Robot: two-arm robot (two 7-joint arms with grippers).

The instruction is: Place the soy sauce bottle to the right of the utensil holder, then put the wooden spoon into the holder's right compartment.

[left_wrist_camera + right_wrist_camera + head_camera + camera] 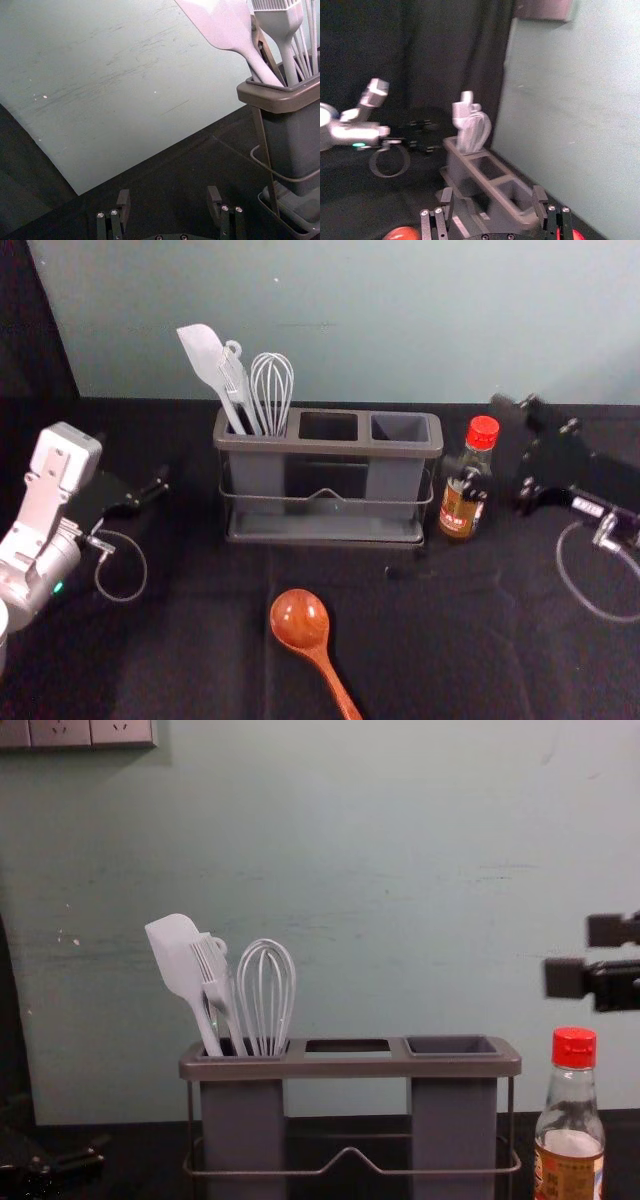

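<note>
We see the soy sauce bottle [460, 512] standing upright on the black-covered table [220, 640], just beside the right end of the utensil holder [325, 447]. It has a red cap [574, 1047], a clear glass neck and a label around its lower body.

Our right gripper [586, 954] hangs above the bottle's cap in the chest view, reaching in from the right edge. Its fingers are spread wide with nothing gripped between them, and in the right wrist view we find the red cap beyond one finger, partly hidden by it. In the head view, part of this gripper overlaps the bottle.

Our left gripper [155, 487] is parked off the holder's left side, its two fingers apart and holding nothing.

We have the wooden spoon [300, 618] lying on the table in front of the holder, outside its compartments. Its bowl points toward the holder, while its handle slants toward the near edge and to the right.

In the holder's left compartment we see a spatula [176, 955], a brush [211, 970] and a whisk [266, 990], their heads sticking up above the rim. Behind the table we see a pale green wall [400, 850], with a socket panel [92, 732] high on the left in the chest view.
</note>
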